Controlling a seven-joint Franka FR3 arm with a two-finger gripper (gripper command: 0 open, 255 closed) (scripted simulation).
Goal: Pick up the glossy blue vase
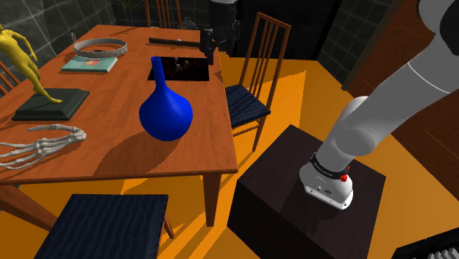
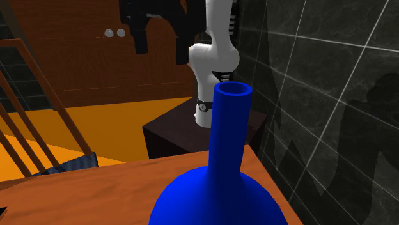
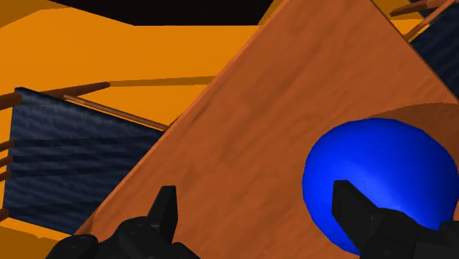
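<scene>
Blue vase point(image 1: 166, 110) stands upright, at seven o'clock from the wide-open, empty gripper point(image 1: 210, 53) in the shoulder view.

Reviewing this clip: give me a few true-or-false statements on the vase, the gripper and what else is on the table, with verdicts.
1. The blue vase stands upright on the wooden table. True.
2. The gripper is shut on the vase's neck. False: its fingers stand apart and hold nothing, and the vase is beside one finger, not between them.
3. A skeleton hand lies on the table. True.
4. The yellow figurine stands on the floor. False: it stands on a dark base on the table.
</scene>
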